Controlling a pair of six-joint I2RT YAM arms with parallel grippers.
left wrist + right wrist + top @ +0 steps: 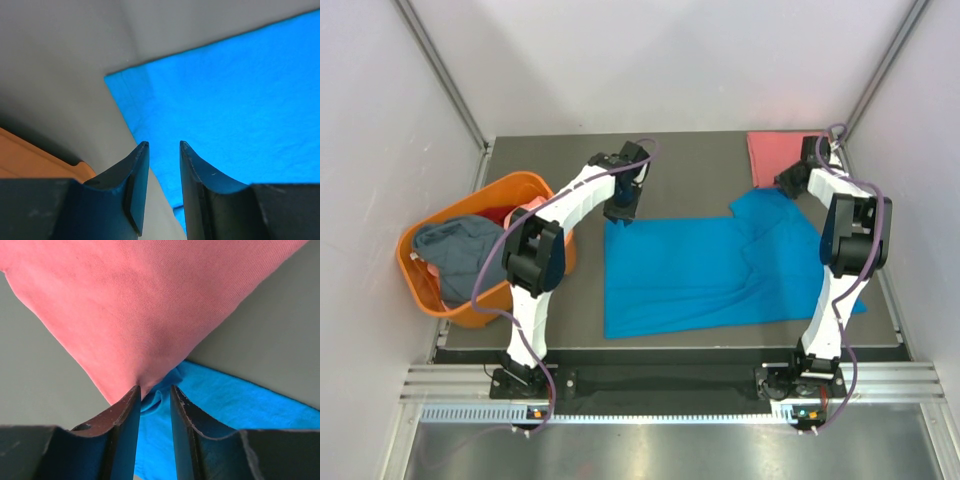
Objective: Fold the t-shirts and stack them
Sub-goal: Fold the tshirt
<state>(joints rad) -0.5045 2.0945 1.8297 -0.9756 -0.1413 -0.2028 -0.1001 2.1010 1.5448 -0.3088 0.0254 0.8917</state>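
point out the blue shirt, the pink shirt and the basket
blue shirt (700, 270), top view, middle of body
pink shirt (772, 156), top view, its middle
basket (507, 184), top view, far rim

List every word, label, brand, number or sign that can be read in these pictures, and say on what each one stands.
There are none to read.
The blue t-shirt, the pink t-shirt and the orange basket are plain, with no print or tag in view.
Small coloured spots at the right arm's base are too small to tell whether they are text.
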